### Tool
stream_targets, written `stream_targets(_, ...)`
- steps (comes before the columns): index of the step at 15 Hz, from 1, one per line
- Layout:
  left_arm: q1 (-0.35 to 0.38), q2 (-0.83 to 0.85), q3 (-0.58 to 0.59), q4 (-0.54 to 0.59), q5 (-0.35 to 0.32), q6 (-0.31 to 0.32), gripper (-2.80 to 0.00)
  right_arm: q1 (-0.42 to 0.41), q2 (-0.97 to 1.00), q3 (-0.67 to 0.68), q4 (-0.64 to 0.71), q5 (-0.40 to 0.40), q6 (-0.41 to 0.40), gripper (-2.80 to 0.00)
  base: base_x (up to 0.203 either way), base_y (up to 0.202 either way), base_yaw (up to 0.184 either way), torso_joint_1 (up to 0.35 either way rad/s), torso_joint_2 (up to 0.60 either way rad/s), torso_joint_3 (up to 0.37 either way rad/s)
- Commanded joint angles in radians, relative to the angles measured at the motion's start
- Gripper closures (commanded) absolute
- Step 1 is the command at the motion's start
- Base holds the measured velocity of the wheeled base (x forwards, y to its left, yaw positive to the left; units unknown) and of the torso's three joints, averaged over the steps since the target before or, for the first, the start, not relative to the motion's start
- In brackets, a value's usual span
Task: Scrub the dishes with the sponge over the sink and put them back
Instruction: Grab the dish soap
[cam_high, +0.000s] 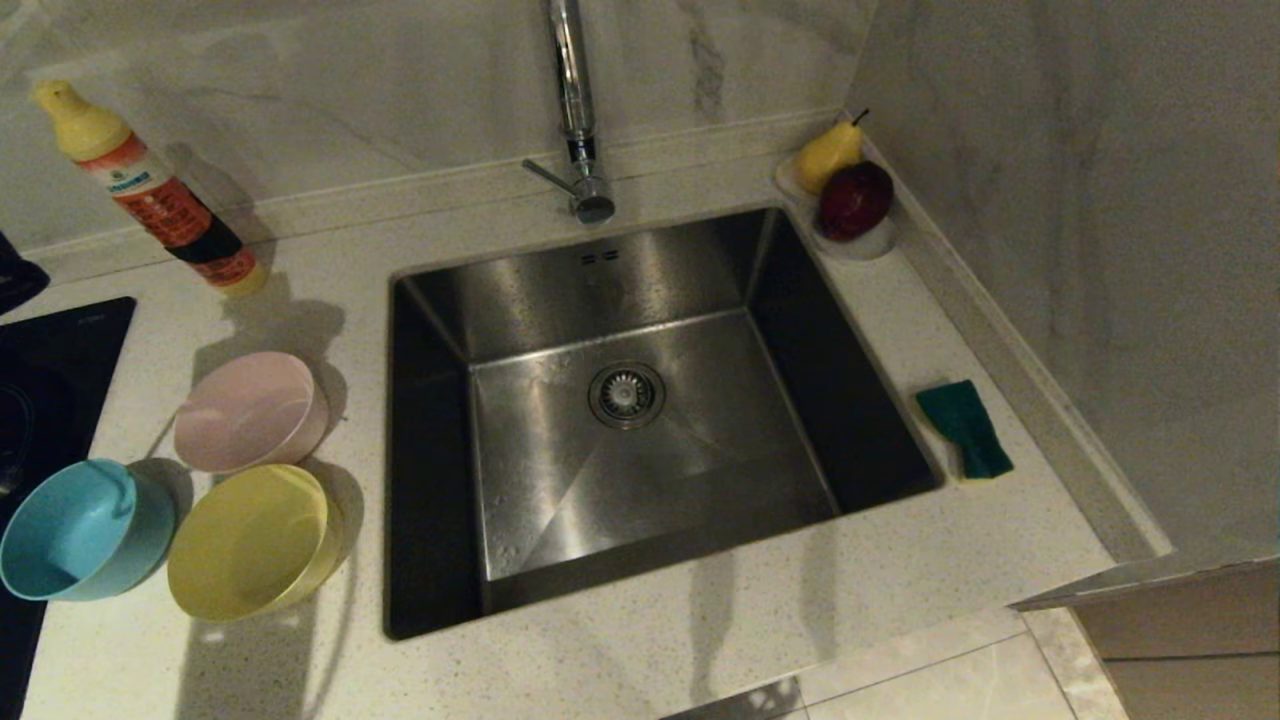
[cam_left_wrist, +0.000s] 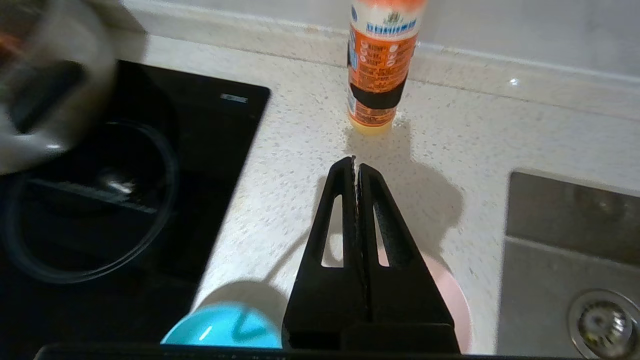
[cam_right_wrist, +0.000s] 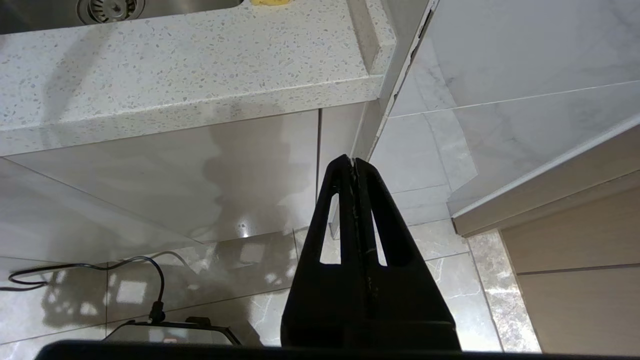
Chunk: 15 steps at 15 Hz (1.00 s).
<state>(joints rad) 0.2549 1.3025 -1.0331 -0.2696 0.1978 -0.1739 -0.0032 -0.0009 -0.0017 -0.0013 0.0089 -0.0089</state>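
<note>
1. You see the three bowls grouped on the speckled counter left of the sink: the pink bowl nearest the wall, the yellow bowl in front of it and touching it, the blue bowl just beside the yellow one, at the edge of the black stove top.
2. The sponge lies green side up on the counter right of the sink, close to its rim; the basin holds only its drain strainer.
3. Your left gripper hangs over the pink bowl, fingers pressed together, gripping nothing; it points toward the orange bottle.
4. Your right gripper hangs higher than the counter edge, fingers pressed together, empty.
5. A white dish with a pear and a red fruit sits in the back right corner; the chrome tap rises behind the sink.
</note>
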Motion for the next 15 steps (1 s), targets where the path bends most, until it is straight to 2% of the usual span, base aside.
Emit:
stream_targets(1,0.001,0.114,-0.021,-0.021,-0.008,-0.003,0.0,0.0,-0.001,0.0,0.0,0.0,0.0,0.0,0.0,0.0,0.0,0.0,0.0,0.0)
stream_targets(3,0.001,0.136,-0.017,-0.081,-0.008,-0.012,0.0,0.0,-0.001,0.0,0.0,0.0,0.0,0.0,0.0,0.0,0.0,0.0,0.0,0.0)
stream_targets(6,0.001,0.128,0.012,-0.096,-0.003,-0.024,0.0,0.0,-0.001,0.0,0.0,0.0,0.0,0.0,0.0,0.0,0.0,0.0,0.0,0.0)
stream_targets(7,0.001,0.127,0.013,-0.094,-0.001,-0.017,-2.8,0.0,-0.001,0.0,0.0,0.0,0.0,0.0,0.0,0.0,0.0,0.0,0.0,0.0)
stream_targets(10,-0.003,0.106,0.039,-0.094,-0.008,0.013,-2.8,0.0,-0.001,0.0,0.0,0.0,0.0,0.0,0.0,0.0,0.0,0.0,0.0,0.0)
stream_targets(14,0.002,0.123,0.042,-0.147,-0.006,-0.004,-2.8,0.0,-0.001,0.0,0.0,0.0,0.0,0.0,0.0,0.0,0.0,0.0,0.0,0.0)
stream_targets(15,0.024,0.147,0.041,-0.153,-0.006,-0.014,-2.8,0.0,-0.001,0.0,0.0,0.0,0.0,0.0,0.0,0.0,0.0,0.0,0.0,0.0)
